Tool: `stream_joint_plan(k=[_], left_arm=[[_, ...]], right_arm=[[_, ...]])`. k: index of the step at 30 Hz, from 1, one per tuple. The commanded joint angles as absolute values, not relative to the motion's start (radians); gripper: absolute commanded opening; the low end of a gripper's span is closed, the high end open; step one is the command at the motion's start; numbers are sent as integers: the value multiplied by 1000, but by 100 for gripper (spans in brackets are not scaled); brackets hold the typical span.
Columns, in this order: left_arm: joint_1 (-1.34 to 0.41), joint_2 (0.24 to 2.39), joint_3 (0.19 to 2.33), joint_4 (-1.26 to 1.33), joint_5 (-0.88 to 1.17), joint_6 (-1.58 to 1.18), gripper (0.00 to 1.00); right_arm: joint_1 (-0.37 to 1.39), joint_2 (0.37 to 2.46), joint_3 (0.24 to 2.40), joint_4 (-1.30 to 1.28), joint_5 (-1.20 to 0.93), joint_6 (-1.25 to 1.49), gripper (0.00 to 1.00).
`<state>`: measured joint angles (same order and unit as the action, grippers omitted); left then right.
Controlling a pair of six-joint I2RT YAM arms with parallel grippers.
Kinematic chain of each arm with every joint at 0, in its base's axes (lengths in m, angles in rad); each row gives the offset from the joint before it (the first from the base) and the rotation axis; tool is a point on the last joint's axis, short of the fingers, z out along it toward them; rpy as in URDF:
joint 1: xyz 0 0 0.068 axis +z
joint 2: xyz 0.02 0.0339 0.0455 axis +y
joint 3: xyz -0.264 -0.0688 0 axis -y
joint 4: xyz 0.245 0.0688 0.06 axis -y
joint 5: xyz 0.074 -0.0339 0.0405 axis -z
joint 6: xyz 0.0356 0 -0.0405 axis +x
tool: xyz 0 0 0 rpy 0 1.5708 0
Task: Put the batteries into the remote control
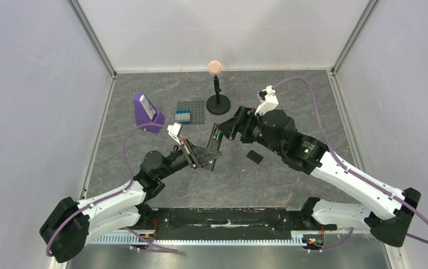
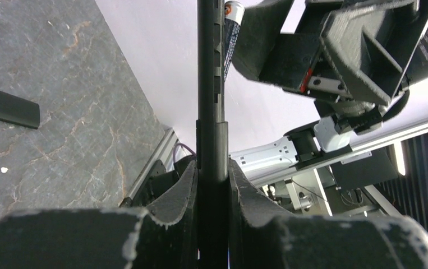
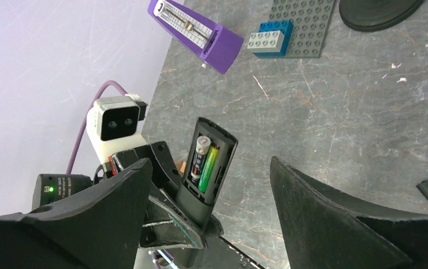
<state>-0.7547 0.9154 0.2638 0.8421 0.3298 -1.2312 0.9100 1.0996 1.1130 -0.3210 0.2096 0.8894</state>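
Black matte plastic remote (image 2: 210, 129), slim bar, clamped at its lower end by my left gripper (image 2: 212, 174). The jaws are closed on its two flat faces, and it's tilted up off the table (image 3: 368, 112). The recess on the back faces my right gripper (image 1: 229, 129), which stands wide open, holding nothing, just off the recess.

Both batteries lie in the recess side by side: green battery (image 3: 209, 167), glossy wrap, and dark battery (image 3: 200, 154), light metal tip toward the far end. They are small smooth cylinders and will roll if nudged sideways.

Step, as I judge it: seating. From the left wrist the dark battery's tipped end looks lifted proud of the remote's edge, so probably not fully down. I can't tell if the green one is flush.

To do it well:
- narrow the right jaws and press with one pad on the raised end
- push straight into the recess, not across it
- keep the left clamp firm, since the bar is thin and could pivot
- go light, because hard plastic on slick wrap slips

The cover (image 1: 254, 156), a flat black rectangle, lies on the mottled grey stone-look table well apart from the remote. I reckon it goes on last.
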Motion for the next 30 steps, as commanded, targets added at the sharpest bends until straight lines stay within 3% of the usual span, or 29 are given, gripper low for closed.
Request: stream_joint_plan(k=[1, 5, 10, 20, 30], left_arm=[[-758, 890, 272, 842, 414, -1265, 2], [-758, 892, 297, 781, 543, -1267, 2], [-758, 923, 327, 757, 722, -1293, 2], [-758, 1002, 343, 963, 968, -1438, 2], [-758, 968, 397, 812, 1064, -1341, 2]], right_arm=[[834, 1040, 1095, -279, 61, 797, 79], [695, 1028, 1094, -335, -262, 636, 79], [666, 1021, 1084, -393, -453, 536, 79], [665, 928, 916, -331, -615, 567, 79], [664, 830, 746, -109, -664, 778, 81]])
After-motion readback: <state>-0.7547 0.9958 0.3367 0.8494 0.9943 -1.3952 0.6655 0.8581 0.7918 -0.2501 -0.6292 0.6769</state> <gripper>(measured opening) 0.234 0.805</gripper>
